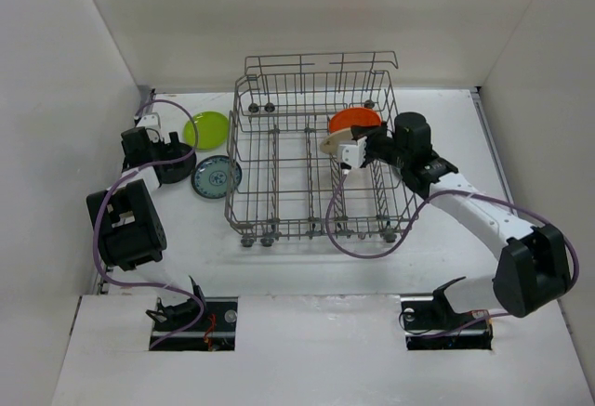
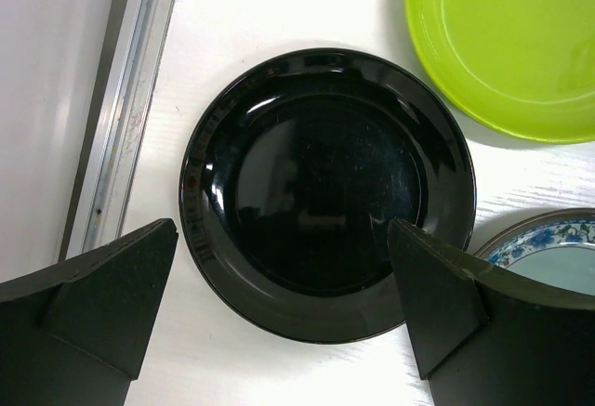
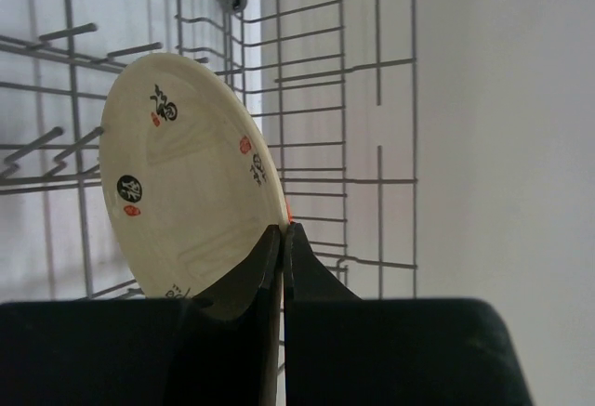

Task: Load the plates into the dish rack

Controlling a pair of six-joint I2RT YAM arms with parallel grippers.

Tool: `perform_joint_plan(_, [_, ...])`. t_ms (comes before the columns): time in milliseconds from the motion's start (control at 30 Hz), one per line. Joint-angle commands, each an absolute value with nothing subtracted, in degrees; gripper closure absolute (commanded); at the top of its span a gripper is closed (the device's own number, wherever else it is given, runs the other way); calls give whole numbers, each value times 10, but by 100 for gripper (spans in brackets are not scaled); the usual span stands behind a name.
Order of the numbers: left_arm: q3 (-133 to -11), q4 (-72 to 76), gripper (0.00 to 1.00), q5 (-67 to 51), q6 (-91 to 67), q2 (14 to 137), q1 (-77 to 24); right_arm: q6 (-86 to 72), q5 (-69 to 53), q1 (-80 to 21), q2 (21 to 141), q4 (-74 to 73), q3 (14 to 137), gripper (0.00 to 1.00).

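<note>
White walls closed in a white table (image 1: 279, 267), and the grey wire dish rack (image 1: 307, 225) stood in the middle of it. Seen from overhead, an orange plate (image 1: 355, 119) stood on edge among the tines at the rack's right side. The right gripper (image 1: 356, 153) held a cream plate (image 1: 337, 140) tilted just beside it, evidently to slot it into the neighbouring gap. Left of the rack, a lime-green plate (image 1: 206, 129) and a teal patterned plate (image 1: 216, 176) lay flat on the table, with the left gripper (image 1: 156, 152) poised near them. The left wrist view suggested why: its fingers (image 2: 102, 304) were spread wide and empty, straddling a black plate (image 2: 325, 192) lying flat below, probably lined up for the next pick. Whether they touched it could not be told. In the right wrist view, the fingers were pinched tight on the cream plate's lower rim. That edge grip kept the plate upright for the tines, and a sliver of orange showed behind it.
</note>
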State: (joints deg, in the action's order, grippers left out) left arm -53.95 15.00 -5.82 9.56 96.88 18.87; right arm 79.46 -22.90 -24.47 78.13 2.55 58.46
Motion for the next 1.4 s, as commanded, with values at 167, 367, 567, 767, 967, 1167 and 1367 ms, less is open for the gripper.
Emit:
perform_joint_plan(167, [-536, 172, 0, -62, 88, 937, 194, 795, -181, -251, 783, 92, 560, 100])
perform_joint_plan(367, [-541, 170, 0, -63, 88, 941, 194, 788, -128, -262, 795, 101, 568, 100])
perform_joint_plan(567, [-543, 169, 0, -64, 88, 943, 194, 787, -123, -268, 794, 99, 541, 100])
perform_joint_plan(767, [-542, 169, 0, -65, 88, 943, 194, 768, -109, -277, 795, 73, 529, 97])
perform_joint_plan(967, [-541, 169, 0, -66, 88, 943, 194, 737, -117, -277, 776, 56, 531, 59])
perform_joint_plan(1167, [-544, 169, 0, -65, 89, 945, 193, 695, -127, -277, 729, 63, 556, 24])
perform_joint_plan(1367, [-543, 170, 0, -62, 89, 945, 192, 516, -49, -240, 712, 84, 666, 24])
